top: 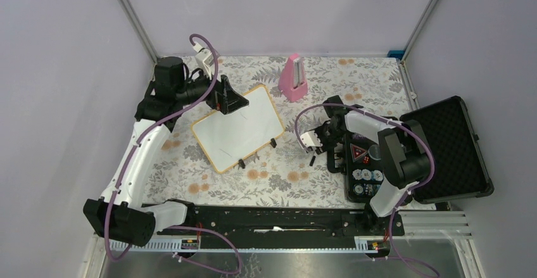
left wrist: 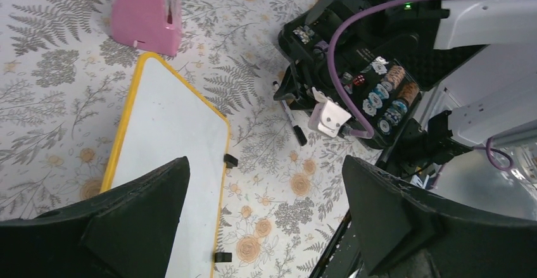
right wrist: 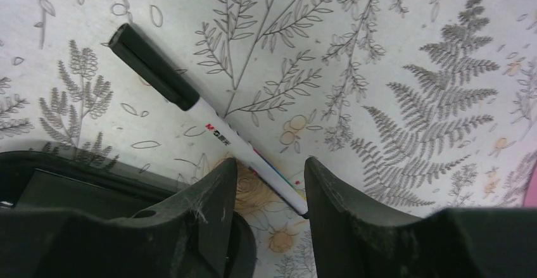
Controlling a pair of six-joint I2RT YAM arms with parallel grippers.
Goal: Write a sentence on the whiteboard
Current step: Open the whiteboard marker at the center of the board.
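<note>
The whiteboard (top: 239,128) lies tilted on the floral table, with a thin orange rim and two small black feet at its near edge. Its face shows no written words, so the sentence is not in view. It also shows in the left wrist view (left wrist: 171,132). My left gripper (top: 229,106) hovers over the middle of the board's far edge, open and empty (left wrist: 265,164). My right gripper (top: 320,146) is low over the table to the right of the board. It is open (right wrist: 271,164), its jaws on either side of the rear end of a white marker with a black cap (right wrist: 209,123), which lies flat.
A pink stand-like object (top: 294,78) stands behind the board. An open black case (top: 446,145) sits at the right, with a black tray of small items (top: 362,164) next to it. The black rail (top: 272,218) runs along the near edge.
</note>
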